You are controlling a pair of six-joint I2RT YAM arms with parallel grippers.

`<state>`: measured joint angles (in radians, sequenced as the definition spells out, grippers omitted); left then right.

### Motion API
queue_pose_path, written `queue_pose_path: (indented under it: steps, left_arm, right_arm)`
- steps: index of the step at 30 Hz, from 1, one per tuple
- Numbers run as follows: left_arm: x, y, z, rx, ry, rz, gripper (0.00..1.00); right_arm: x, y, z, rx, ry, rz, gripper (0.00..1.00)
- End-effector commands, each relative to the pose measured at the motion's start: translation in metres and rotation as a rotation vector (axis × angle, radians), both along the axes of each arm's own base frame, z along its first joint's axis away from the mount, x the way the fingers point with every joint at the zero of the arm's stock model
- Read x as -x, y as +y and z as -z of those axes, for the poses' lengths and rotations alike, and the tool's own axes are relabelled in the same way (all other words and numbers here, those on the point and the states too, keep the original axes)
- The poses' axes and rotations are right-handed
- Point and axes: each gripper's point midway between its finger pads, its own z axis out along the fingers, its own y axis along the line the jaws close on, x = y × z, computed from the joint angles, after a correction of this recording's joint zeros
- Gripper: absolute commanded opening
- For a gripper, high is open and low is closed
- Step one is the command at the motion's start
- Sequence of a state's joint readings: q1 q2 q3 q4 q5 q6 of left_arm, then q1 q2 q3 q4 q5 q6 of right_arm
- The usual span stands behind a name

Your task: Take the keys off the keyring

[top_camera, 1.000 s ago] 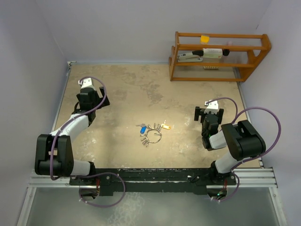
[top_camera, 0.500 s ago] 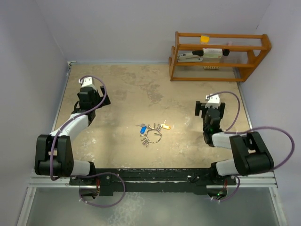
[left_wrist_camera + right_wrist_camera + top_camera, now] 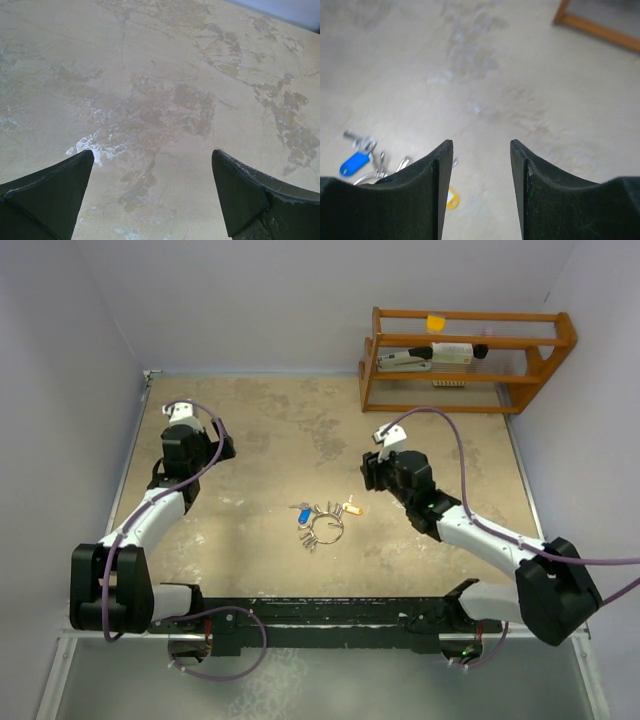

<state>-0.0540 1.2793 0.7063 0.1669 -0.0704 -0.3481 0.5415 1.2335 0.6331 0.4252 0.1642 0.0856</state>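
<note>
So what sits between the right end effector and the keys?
Nothing: only bare table separates the right end effector from the keys, clearest in the top view.

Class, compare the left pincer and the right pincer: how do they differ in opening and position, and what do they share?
The left pincer gapes wider than the right pincer. The left pincer hangs over bare table, far from the keys; the right pincer is close beside them. Both are open and empty.

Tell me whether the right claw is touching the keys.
Apart. The top external view shows a strip of bare table between the right claw and the keys.
</note>
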Motion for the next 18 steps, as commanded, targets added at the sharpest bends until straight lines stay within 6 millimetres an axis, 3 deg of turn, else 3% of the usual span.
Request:
queue_pose_path:
  steps: [1, 8, 18]
  left_arm:
    - [-0.008, -0.006, -0.012, 0.003, -0.038, 0.026, 0.99]
    - [-0.008, -0.019, -0.012, 0.026, -0.042, 0.099, 0.99]
    - [-0.008, -0.017, -0.013, 0.017, -0.065, 0.093, 0.99]
  right_arm:
    - [0.027, 0.016, 0.034, -0.002, 0.159, -0.058, 0.51]
    - [0.042, 0.030, 0.075, 0.008, 0.283, -0.115, 0.45]
    - [0.063, 0.058, 0.116, 0.045, 0.402, -0.250, 0.41]
